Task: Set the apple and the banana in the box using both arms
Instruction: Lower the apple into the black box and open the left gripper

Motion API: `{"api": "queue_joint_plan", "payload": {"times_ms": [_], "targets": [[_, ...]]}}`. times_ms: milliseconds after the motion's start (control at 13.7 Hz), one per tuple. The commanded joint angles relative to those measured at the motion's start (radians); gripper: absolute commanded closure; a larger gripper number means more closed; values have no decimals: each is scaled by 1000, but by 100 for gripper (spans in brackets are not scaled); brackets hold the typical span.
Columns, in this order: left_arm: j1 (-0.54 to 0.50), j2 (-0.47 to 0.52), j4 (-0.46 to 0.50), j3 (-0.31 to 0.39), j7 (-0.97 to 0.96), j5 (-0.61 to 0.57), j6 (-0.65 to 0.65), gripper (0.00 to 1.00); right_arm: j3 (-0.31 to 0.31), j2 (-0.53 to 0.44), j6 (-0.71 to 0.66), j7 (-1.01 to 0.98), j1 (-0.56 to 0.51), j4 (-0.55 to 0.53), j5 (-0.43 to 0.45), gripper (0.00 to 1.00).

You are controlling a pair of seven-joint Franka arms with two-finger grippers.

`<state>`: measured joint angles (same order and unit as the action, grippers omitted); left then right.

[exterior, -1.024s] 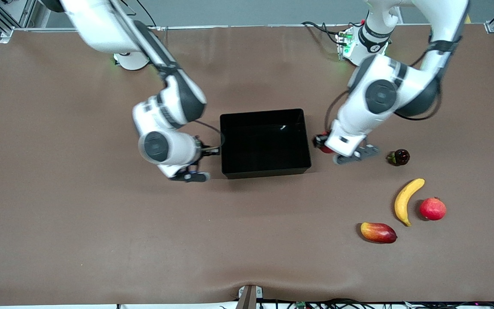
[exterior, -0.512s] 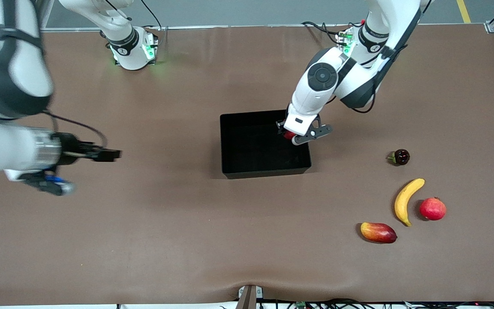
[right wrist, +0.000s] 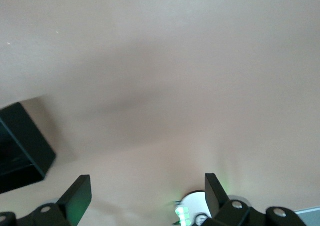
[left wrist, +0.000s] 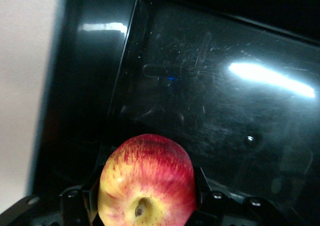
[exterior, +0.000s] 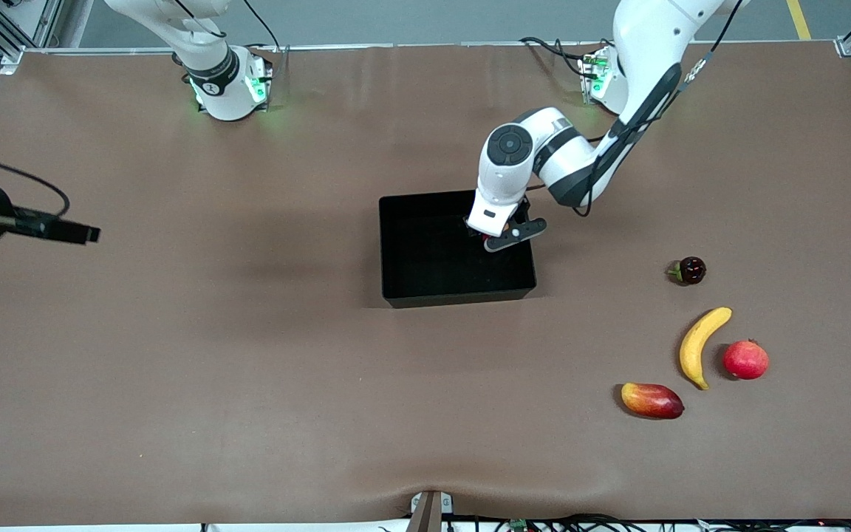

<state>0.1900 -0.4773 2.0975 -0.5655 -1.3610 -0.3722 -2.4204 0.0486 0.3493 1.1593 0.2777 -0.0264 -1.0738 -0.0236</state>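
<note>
Left gripper [exterior: 486, 236]: over the box, at the corner toward the left arm's end of the table; fingers clenched on the apple, one on each side of it.
Apple [left wrist: 146, 181]: held in the left gripper above the glossy floor of the box; red with yellow patches, stem dimple facing the wrist camera. In the front view it is almost wholly hidden by the wrist.
Box [exterior: 396, 244]: black open bin at the middle of the table; nothing seems to lie on the floor that shows.
Right gripper [right wrist: 147, 196]: raised over bare table at the right arm's end, well apart from the box; fingers spread wide, holding nothing.
Banana [exterior: 700, 344]: on the table toward the left arm's end, nearer the front camera than the box, just beside a smaller red fruit [exterior: 745, 359].
Mango [exterior: 651, 400]: near the banana's lower tip, nearest the front camera.
Dark round fruit [exterior: 688, 270]: alone, farther from the front camera than the banana.
</note>
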Motion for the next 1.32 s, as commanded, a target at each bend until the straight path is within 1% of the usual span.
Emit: {"api": "queue_joint_plan", "payload": {"times_ms": [0, 73, 146, 220, 293, 366, 439, 512, 585, 659, 732, 805, 878, 951, 1024, 1244], "targets": [[-3, -37, -19, -4, -53, -47, -22, 86, -45, -142, 5, -28, 45, -136, 51, 0], [-3, -44, -20, -4, -55, -47, -22, 24, -58, -194, 17, -53, 42, -203, 47, 0], [-9, -41, -23, -4, -55, -47, -22, 0, -76, -258, 45, -111, 40, -277, 45, 0], [-20, -35, -37, -5, -53, -47, -19, 0, -87, -332, 94, -173, 39, -351, 45, 0], [-20, -29, -48, -7, -56, -47, -14, 0, -89, -404, 137, -190, 39, -427, 45, 0], [-17, -5, -63, -8, -55, -44, -6, 0, -90, -439, 149, -189, 48, -463, 45, 0], [-20, 34, -68, -13, -50, -37, 9, 0, -98, -447, 143, -189, 71, -466, 48, 0], [-23, 72, -83, -17, -46, -28, 42, 0, -140, -447, 140, -204, 88, -462, 47, 0], [-23, 97, -114, -23, -46, -15, 97, 0, -153, -449, 134, -206, 94, -457, 47, 0], [-24, 115, -169, -28, -37, 7, 177, 0, -153, -441, 138, -204, 97, -454, 44, 0], [-26, 120, -232, -28, -17, 15, 261, 0, -145, -434, 140, -203, 123, -425, 39, 0], [-38, 117, -302, -28, 35, 18, 347, 0, -139, -412, 128, -198, 161, -375, 62, 0], [-61, 109, -362, -28, 118, 19, 418, 0, -144, -397, 120, -201, 158, -364, 62, 0], [-93, 106, -405, -25, 207, 45, 469, 0, -148, -395, 112, -203, 143, -365, 48, 0], [-140, 106, -427, -24, 305, 71, 490, 0, -148, -397, 111, -203, 141, -365, 45, 0], [-294, 108, -432, -22, 567, 75, 498, 0, -147, -397, 118, -206, 140, -364, 48, 0]]}}
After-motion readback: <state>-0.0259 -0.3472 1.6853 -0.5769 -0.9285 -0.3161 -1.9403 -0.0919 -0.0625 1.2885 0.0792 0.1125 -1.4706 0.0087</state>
